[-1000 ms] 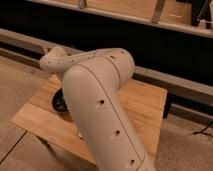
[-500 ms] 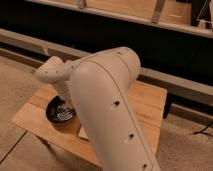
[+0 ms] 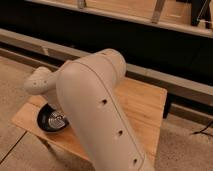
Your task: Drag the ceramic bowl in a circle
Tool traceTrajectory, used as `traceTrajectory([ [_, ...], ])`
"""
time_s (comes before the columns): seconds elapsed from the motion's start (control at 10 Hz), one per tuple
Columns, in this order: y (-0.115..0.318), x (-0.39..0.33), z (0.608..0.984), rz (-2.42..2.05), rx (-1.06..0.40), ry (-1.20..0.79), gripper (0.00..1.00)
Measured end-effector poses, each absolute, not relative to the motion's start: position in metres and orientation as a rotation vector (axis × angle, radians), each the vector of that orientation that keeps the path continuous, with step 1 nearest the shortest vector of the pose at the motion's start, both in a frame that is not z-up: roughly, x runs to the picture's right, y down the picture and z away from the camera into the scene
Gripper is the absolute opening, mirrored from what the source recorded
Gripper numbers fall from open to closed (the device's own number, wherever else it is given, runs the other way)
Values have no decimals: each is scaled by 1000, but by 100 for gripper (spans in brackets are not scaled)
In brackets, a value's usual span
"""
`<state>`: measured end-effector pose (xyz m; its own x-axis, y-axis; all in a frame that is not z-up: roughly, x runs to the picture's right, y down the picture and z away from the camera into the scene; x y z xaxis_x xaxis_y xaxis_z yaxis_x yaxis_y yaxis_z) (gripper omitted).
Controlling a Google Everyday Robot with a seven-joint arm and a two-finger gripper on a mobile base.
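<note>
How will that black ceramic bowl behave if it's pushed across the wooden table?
The ceramic bowl looks glossy and shallow, so it likely slides rather than tips. Near the table edge, it might drop. The hand is hidden behind the arm.

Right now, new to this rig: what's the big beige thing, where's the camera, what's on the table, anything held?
The big beige shape is the robot's single arm, filling the foreground. The one view looks down past it at a small wooden table; where the camera is mounted cannot be told. Above the table's left end hangs the ceramic bowl, black and glossy with pale rings inside, partly hidden by the arm. The gripper is out of sight behind the arm, holding the bowl.
</note>
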<state>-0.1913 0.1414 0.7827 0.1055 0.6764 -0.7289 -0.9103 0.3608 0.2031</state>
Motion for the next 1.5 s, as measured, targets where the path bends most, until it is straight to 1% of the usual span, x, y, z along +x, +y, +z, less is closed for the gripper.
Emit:
traceTrajectory([
  [0.2, 134, -215, 791, 1142, -299, 854, 0],
  [0.5, 107, -241, 804, 1101, -237, 848, 0],
  [0.9, 56, -232, 819, 1165, -183, 872, 0],
  [1.1, 41, -223, 827, 1254, -238, 852, 0],
  [1.4, 23, -206, 832, 1404, -382, 784, 0],
  [1.5, 19, -198, 832, 1437, -408, 771, 0],
])
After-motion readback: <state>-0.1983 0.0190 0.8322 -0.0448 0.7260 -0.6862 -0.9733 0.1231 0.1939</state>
